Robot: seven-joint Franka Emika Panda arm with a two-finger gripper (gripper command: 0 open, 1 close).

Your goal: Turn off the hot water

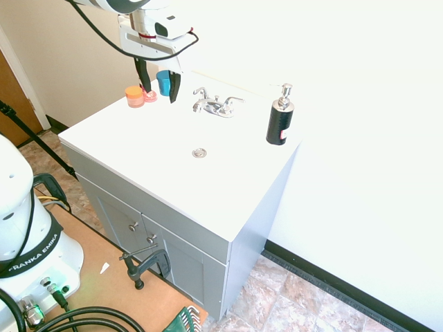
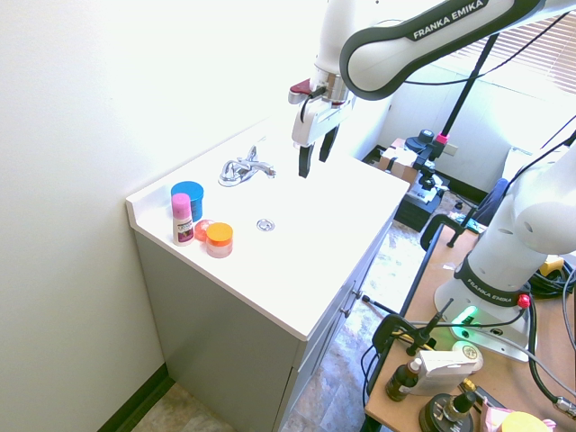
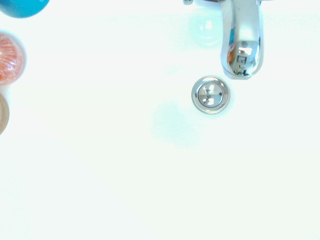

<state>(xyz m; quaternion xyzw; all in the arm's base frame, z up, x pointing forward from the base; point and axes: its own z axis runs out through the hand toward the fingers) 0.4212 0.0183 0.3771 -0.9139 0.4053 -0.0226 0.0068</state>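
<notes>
A curved chrome spout (image 3: 242,40) is seen from close by in the wrist view, its mirror-smooth tip rounded, near a round, polished metal drain (image 3: 210,95). The small, shiny left lever (image 1: 201,91) is mounted at one end of the chrome faucet base, and the matching right lever (image 1: 234,101) at the other. The smooth, glossy white top (image 1: 166,155) is set on a matte grey cabinet (image 1: 181,242). A textured black cylindrical bottle (image 1: 279,122) is fitted with a metal pump. Round tubs, blue (image 2: 188,200) and orange-lidded (image 2: 219,240), are grouped with a pink-capped bottle (image 2: 182,220). The gripper (image 1: 159,95) is held above the top, its two dark fingers spread apart with nothing pinched. The left lever is seen beside the gripper in the first exterior view, apart from its fingers, on the spout's near side to it.
</notes>
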